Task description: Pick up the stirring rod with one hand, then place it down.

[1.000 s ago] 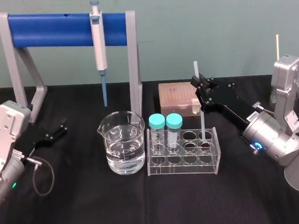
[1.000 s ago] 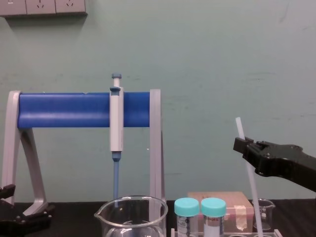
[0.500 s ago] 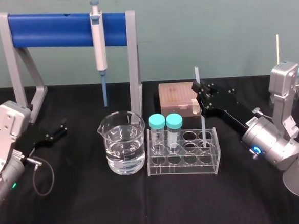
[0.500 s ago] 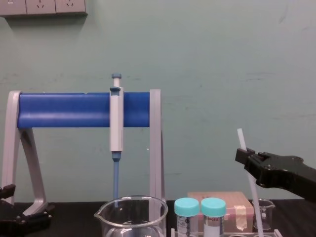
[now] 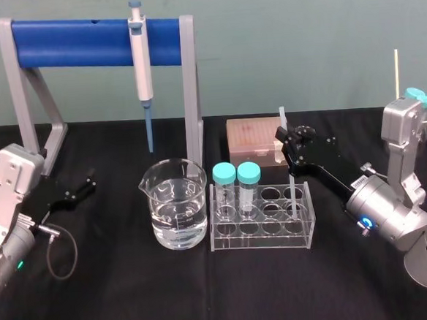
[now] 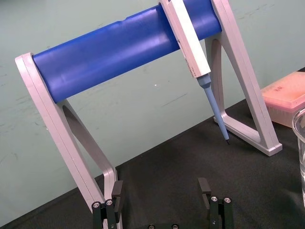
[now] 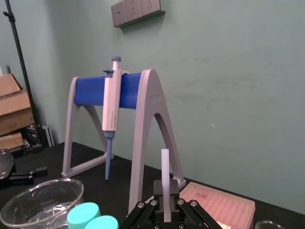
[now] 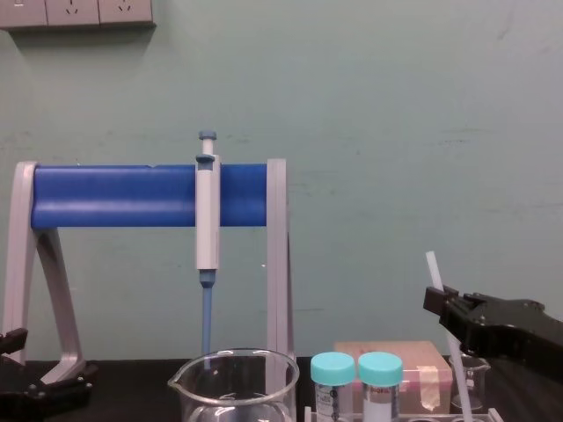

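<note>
The stirring rod (image 5: 293, 185) is a thin white translucent stick, nearly upright, with my right gripper (image 5: 282, 138) shut on its upper part. Its short top end pokes above the black jaws (image 8: 433, 266). Its lower end reaches down into a back hole at the right end of the clear tube rack (image 5: 265, 235). In the right wrist view the rod (image 7: 165, 172) stands clamped between the two fingers of the right gripper (image 7: 165, 211). My left gripper (image 5: 88, 185) is parked low at the left, open and empty (image 6: 160, 192), near the foot of the stand.
A large beaker of water (image 5: 176, 203) stands left of the rack. Two teal-capped tubes (image 5: 236, 176) sit in the rack's left end. Behind are a pink tip box (image 5: 251, 138), a small beaker (image 8: 471, 380) and a pipette (image 5: 141, 62) hanging on the blue-barred stand (image 5: 73, 42).
My right gripper has come down with the stirring rod, so the rod's lower end sits deeper in the rack. The left arm has not moved.
</note>
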